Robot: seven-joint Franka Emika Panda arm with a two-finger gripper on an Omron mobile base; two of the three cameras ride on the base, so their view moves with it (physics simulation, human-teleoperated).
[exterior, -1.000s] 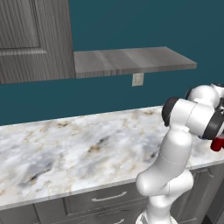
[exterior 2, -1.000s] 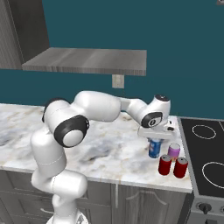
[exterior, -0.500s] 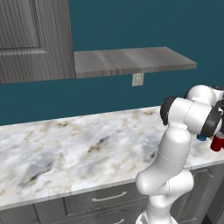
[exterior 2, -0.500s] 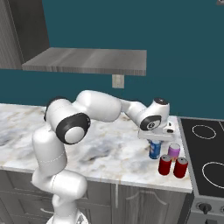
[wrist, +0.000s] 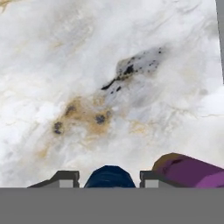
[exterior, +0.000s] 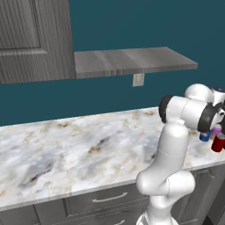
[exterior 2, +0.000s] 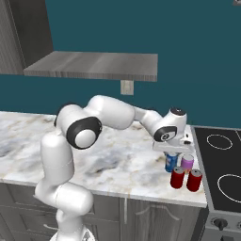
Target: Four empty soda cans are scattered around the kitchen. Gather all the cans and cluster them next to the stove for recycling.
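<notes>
Blue upright metal soda can [exterior 2: 171,161] sits straight under my gripper [wrist: 109,178], lower right of frame, fingers clamped on it, purple-magenta silver-topped can [exterior 2: 187,163] just beside.

The three views are evenly and brightly lit, as a render without a single strong lamp. The marble countertop [exterior 2: 117,160] is pale and nearly washed out in the hand view, where its veins look soft and slightly smeared. In the right base view the arm [exterior 2: 113,115] casts no visible shadow on the counter. The wooden shelf [exterior: 132,61] has a darker underside but leaves no dim band on the teal wall [exterior: 132,22] beneath it. The arm's white shells show smooth shading and no sharp glare. The soda cans [exterior 2: 186,172] look coarse and blocky, their markings unreadable. Straight edges stay straight toward the borders.
</notes>
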